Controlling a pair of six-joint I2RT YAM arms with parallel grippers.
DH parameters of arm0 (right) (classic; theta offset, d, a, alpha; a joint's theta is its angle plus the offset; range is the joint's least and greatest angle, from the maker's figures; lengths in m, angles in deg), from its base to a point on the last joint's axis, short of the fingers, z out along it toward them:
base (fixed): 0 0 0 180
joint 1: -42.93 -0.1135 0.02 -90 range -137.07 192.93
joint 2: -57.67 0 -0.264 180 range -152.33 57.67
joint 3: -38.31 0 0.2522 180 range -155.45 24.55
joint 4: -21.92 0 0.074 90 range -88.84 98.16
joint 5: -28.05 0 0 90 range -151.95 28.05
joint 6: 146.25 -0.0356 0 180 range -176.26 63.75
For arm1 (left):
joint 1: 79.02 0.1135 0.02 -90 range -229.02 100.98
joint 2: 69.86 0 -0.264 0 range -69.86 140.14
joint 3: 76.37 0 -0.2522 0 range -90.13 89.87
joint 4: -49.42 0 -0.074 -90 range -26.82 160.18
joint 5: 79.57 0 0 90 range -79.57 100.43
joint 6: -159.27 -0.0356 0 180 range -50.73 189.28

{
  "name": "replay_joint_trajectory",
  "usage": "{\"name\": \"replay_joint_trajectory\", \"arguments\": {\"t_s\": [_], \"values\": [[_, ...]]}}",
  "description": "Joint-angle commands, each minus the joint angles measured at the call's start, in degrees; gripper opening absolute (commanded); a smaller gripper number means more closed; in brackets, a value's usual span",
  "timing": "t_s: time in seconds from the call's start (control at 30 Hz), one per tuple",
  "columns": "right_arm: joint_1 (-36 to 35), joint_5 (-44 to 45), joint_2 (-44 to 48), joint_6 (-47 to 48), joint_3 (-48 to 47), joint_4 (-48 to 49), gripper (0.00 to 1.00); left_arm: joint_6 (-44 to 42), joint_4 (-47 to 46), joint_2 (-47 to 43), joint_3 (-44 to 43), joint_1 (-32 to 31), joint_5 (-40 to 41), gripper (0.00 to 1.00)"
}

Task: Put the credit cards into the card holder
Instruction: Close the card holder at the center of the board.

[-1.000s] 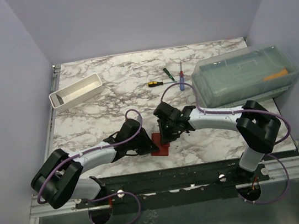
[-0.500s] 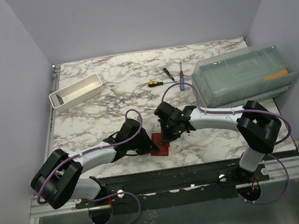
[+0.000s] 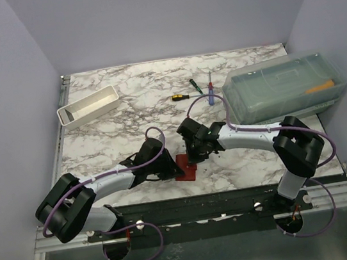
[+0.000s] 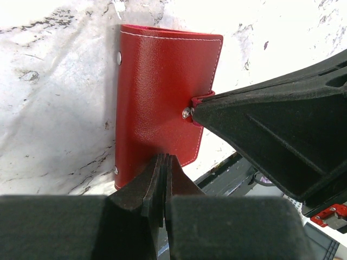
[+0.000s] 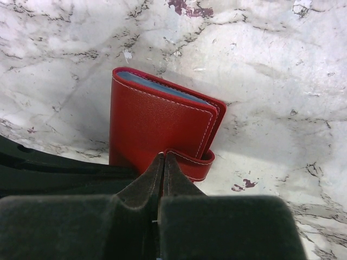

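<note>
The card holder (image 3: 186,167) lies closed at the counter's (image 3: 155,94) near edge; the left gripper (image 4: 164,162) is clenched on its edge, apparently anchoring it, while the right gripper (image 5: 164,160) pinches its clasp strap (image 5: 192,160), likely to open it.

Closed red card holder (image 5: 157,127) seemingly holds a blue card (image 5: 162,88).

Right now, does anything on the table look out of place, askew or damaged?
Nothing looks damaged or spilled. The only small oddity: the red card holder lies folded shut near the front edge of the table, yet the edge of a blue card peeks out along one side.
</note>
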Motion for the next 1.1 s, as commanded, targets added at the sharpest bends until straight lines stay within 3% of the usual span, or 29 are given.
{"name": "replay_joint_trajectory", "arguments": {"t_s": [0.0, 0.43, 1.07], "values": [[0.22, 1.87, -2.16, -0.17, -1.62, -1.38, 0.00, -0.55, 1.03, -1.19, 0.64, 0.00, -0.54, 0.05], [-0.19, -2.72, -2.94, -0.47, 0.49, 1.74, 0.00, -0.59, 1.02, -0.86, 0.46, 0.00, -0.37, 0.05], [-1.54, 3.73, -2.53, -10.23, 2.05, 2.23, 0.00, -0.24, 0.41, -0.93, 2.47, -0.02, 0.55, 0.04]]}}
